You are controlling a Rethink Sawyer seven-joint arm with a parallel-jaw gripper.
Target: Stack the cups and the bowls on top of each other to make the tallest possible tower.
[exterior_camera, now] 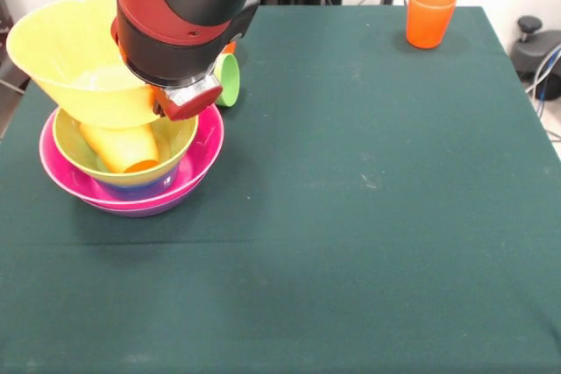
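Observation:
The tower (131,190) stands at the left: a purple bowl (145,209) at the bottom, then a pink bowl (200,153), a sliver of blue bowl (140,188) and a light green bowl (180,142). A yellow-orange cup (123,148) lies on its side in the green bowl. A large yellow bowl (74,59) is tilted above the pile, its right side meeting my gripper (182,98). The arm hides the contact. A light green cup (230,79) lies on its side behind the gripper. An orange cup (430,15) stands upright at the far right. The purple cup is out of view.
A small orange sliver (230,47) shows behind the arm above the green cup. The dark green table cloth (368,216) stretches across the middle and right. Cables and a black object (536,45) lie off the table's right edge.

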